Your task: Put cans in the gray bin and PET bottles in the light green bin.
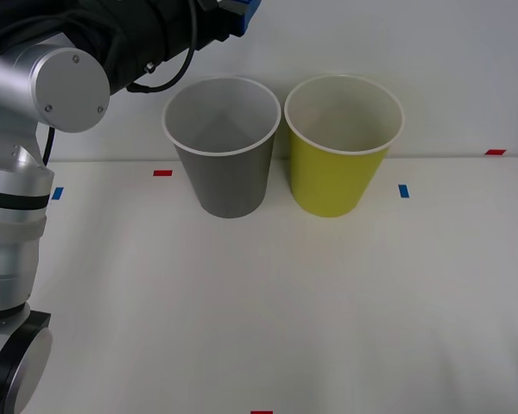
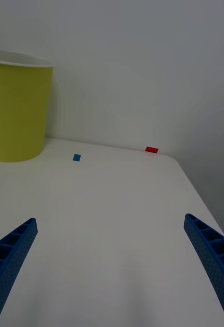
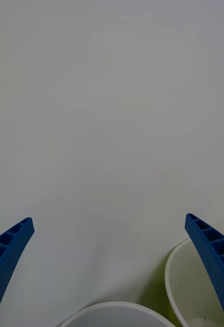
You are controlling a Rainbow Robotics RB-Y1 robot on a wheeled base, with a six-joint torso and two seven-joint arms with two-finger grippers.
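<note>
The left gripper (image 3: 112,276) was raised above the gray bin (image 1: 222,147), its fingers spread wide and holding nothing; the right gripper (image 2: 109,271) hung low over the table (image 1: 328,310) near the robot's right edge, likewise wide open and empty. The gray bin and the light green bin (image 1: 341,151) stood side by side at the back of the table. No can or bottle lay on the table, so the sorting appeared finished or nearly so, though the bins' contents could not be confirmed.
</note>
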